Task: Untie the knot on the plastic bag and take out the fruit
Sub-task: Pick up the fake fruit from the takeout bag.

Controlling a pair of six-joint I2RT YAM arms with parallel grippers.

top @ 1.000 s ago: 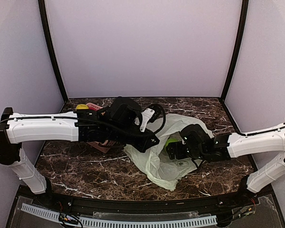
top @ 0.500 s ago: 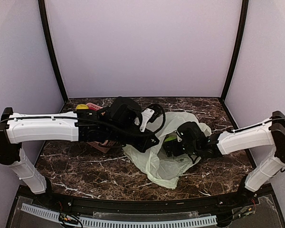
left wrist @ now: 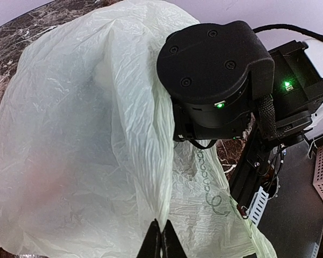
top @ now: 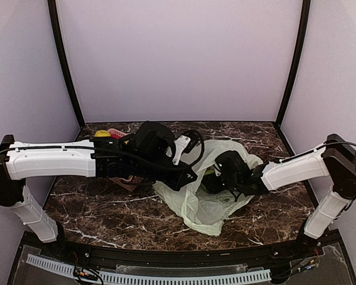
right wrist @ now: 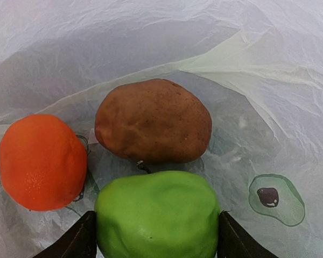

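Left fingers clenched on plastic bag | right fingers grasp green fruit between them, inside bag | risk: smooth fruit may slip, or film is pinched with it.

Plastic bag: middle of the table — holds all three.
Oval fruit: frame centre.
Round fruit: lower left.
Apple-like fruit: bottom centre.
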